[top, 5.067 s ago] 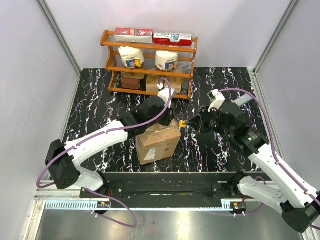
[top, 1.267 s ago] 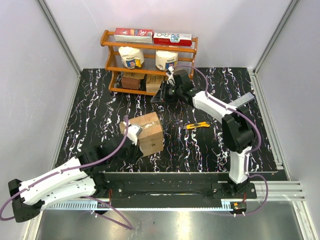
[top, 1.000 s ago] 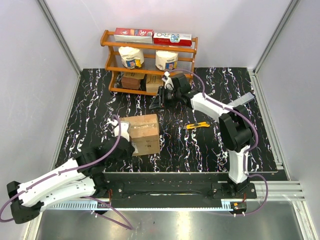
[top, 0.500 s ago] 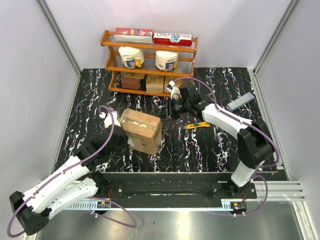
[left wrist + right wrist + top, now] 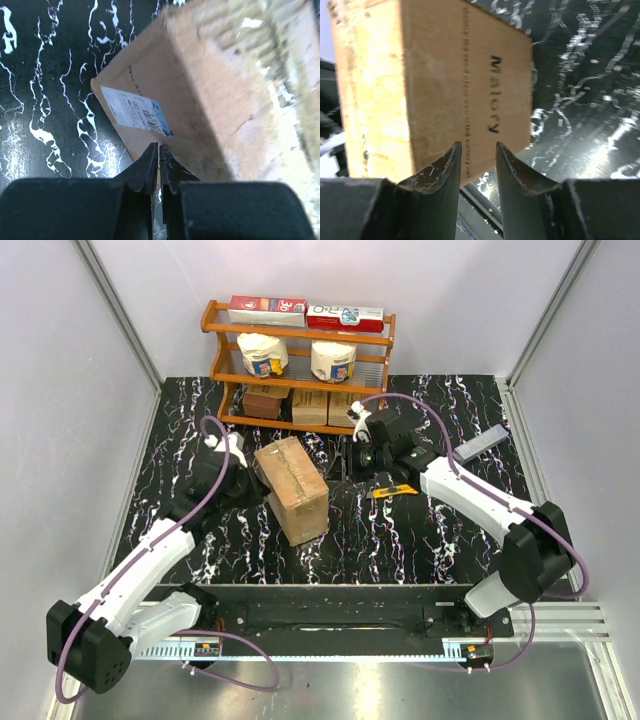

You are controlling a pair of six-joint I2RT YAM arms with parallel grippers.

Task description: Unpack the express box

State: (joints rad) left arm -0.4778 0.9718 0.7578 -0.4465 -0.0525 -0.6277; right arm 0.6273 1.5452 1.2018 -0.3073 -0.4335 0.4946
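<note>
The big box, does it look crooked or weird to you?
Yes. The express box sits crooked, turned cornerwise on the table instead of square to its edges. A yellow cutter lies loose nearby.

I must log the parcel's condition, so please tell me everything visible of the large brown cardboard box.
The express box is a brown cardboard carton, closed, with clear tape over its seams. One side carries a white label, another black lettering reading Malory. It lies skewed on the black marbled table. The shut left gripper is at its left side; whether it touches is unclear.
</note>
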